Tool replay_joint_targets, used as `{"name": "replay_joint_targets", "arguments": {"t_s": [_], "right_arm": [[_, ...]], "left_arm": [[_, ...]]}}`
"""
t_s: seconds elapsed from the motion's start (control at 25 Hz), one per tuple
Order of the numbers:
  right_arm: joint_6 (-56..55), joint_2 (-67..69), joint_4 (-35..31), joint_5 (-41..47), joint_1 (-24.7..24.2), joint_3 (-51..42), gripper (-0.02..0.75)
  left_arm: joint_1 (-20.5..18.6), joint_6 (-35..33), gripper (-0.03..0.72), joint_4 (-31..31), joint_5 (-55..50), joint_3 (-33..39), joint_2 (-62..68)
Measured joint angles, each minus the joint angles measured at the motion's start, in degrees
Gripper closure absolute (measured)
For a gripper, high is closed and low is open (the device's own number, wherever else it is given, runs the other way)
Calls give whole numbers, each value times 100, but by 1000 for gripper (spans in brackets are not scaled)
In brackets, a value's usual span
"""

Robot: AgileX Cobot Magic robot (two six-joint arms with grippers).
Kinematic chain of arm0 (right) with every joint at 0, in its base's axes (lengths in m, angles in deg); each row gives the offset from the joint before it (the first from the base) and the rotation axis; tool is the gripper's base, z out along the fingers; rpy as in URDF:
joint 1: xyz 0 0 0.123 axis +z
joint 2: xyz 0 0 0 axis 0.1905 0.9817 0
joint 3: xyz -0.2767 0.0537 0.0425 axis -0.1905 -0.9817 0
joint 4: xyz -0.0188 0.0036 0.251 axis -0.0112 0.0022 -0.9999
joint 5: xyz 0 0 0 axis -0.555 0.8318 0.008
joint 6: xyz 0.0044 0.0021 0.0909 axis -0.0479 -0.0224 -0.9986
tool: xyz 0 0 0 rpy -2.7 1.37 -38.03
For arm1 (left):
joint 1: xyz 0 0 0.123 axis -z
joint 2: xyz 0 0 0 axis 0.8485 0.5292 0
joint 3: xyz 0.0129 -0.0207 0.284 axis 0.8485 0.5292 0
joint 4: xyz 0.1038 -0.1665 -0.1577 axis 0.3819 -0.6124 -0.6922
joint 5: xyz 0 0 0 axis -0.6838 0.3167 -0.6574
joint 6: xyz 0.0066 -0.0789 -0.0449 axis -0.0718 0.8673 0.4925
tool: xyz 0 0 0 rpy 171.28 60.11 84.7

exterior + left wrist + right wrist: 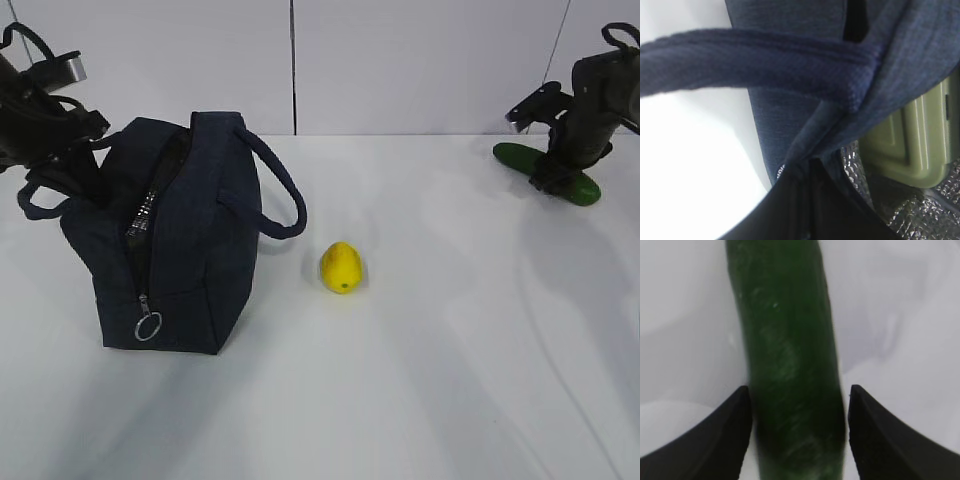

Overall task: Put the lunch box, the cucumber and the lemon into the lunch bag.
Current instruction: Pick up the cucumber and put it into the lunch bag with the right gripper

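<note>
Outwardly, the exterior view shows a white table [450,380] with the lunch bag [175,240] standing on its left part, its top zipper parted along a dark slit and a silver ring pull [148,327] hanging at the near end. One loop handle [280,190] arcs out toward the lemon [341,267], which sits alone on the table just right of the bag and clear of it. The left gripper [65,165] is at the bag's far left side by the other handle, partly hidden by the fabric, so its fingers cannot be made out there. At the far right the right gripper [560,180] stands down over the cucumber [548,172], which lies flat on the table well apart from the bag. In the left wrist view, navy fabric fills most of the picture and a handle strap [755,62] crosses in front; the left gripper's dark body is pressed together, apparently pinching the bag's edge, though the contact is blurred. Past that edge the silver lining [910,215] shows, and inside the bag lies the lunch box [912,145], seen by its pale green lid. In the right wrist view, the cucumber [790,360] runs lengthwise between the two dark fingers [715,440], which stand spread on either side of it, close against its flanks.
</note>
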Motion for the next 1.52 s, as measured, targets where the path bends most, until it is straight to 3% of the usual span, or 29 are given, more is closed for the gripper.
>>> {"name": "replay_joint_targets", "arguments": {"t_s": [0.36,0.68,1.04,1.32,1.52], "right_arm": [[72,80,-12,-150,0,54,261],[-32,87,-52,-136,0,68,369],[-669,167,-344,1511,0,1028,372],[-1237,-532,-694,1709,-2,1009,373],[-1832,-1615,-1190,1747,-2,506,373]], "left_arm": [[0,0,696,13,0,0,0],[0,0,696,25,0,0,0],[0,0,696,25,0,0,0],[0,0,696,25,0,0,0],[0,0,696,25,0,0,0]]}}
